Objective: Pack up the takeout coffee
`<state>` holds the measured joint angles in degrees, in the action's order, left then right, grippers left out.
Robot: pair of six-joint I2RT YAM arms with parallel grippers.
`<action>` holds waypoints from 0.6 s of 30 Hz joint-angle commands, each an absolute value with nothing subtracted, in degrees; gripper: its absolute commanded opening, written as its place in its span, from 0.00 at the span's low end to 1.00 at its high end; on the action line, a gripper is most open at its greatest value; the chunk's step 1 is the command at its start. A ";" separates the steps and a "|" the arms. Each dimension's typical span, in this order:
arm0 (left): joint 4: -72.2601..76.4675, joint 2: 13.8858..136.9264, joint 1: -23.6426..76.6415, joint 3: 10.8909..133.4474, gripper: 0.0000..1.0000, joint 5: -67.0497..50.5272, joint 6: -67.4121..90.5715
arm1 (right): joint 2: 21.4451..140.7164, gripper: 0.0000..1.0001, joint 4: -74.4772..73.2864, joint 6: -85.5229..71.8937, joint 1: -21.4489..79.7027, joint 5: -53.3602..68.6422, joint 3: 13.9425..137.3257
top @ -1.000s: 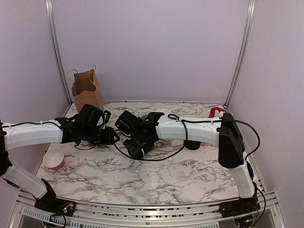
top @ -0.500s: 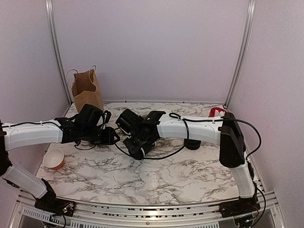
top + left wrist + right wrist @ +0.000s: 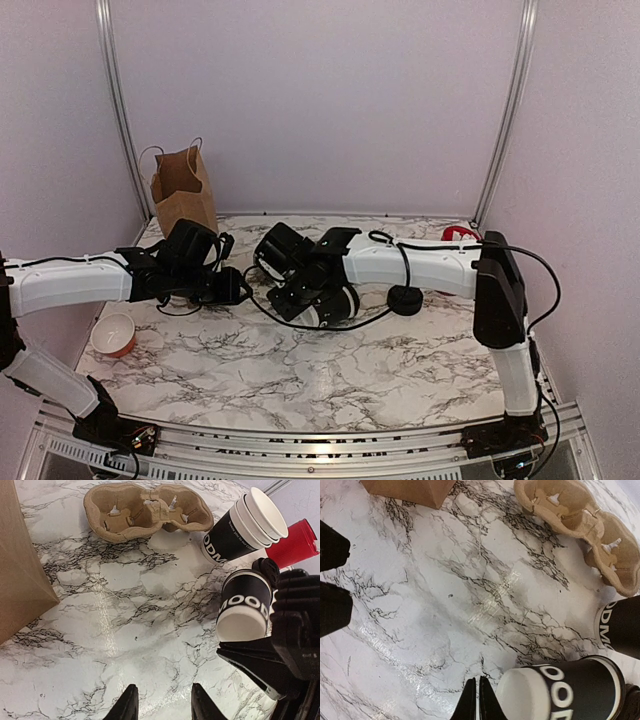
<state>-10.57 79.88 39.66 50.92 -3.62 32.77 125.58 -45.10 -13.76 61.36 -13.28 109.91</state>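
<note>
The marble table (image 3: 400,370) sits inside purple walls (image 3: 320,100). My left fingers (image 3: 128,707) are apart, holding nothing. My right fingers (image 3: 469,702) are pressed together. The coffee cup (image 3: 570,692) lies tipped beside them.

High fixed view from behind looking down, wrist views close above table (image 3: 125,630), sharing cardboard carrier (image 3: 145,510)

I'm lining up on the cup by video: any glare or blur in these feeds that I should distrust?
Top view: dim and soft, the black parts merge mid-table. Left wrist: sharp, with a glare streak down the marble. Right wrist: the black cup at the bottom edge looks slightly smeared, its lettering soft, and there is sheen on the marble mid-frame.
</note>
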 commanded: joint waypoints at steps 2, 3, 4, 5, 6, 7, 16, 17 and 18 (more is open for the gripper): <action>-9.36 79.80 39.37 50.45 0.36 -4.32 32.16 | 117.74 0.05 -41.61 -15.81 59.30 -9.72 106.59; -9.32 79.80 39.37 50.37 0.36 -4.42 32.15 | 116.78 0.06 -41.53 -16.07 59.20 -10.36 105.77; -9.32 79.80 39.37 50.30 0.36 -4.48 32.09 | 115.67 0.09 -41.24 -16.13 59.12 -10.90 104.92; -9.24 79.80 39.36 50.28 0.36 -4.50 32.10 | 114.41 0.11 -40.84 -16.40 59.02 -11.46 103.63; -9.24 79.95 39.37 50.20 0.36 -4.58 32.08 | 112.61 0.14 -40.41 -16.66 58.87 -11.92 102.53; -9.19 79.99 39.37 50.19 0.36 -4.71 32.08 | 111.65 0.17 -39.75 -17.10 58.63 -12.26 99.67; -7.51 83.65 39.33 51.50 0.41 -9.09 31.97 | 95.38 0.66 -24.15 -26.52 50.53 -4.46 73.93; -7.15 84.17 39.35 51.89 0.42 -9.37 32.04 | 94.42 0.70 -22.41 -27.64 49.35 -3.41 72.03; -6.77 84.92 39.37 52.31 0.42 -9.67 32.15 | 93.82 0.75 -20.56 -28.93 48.65 -2.54 70.50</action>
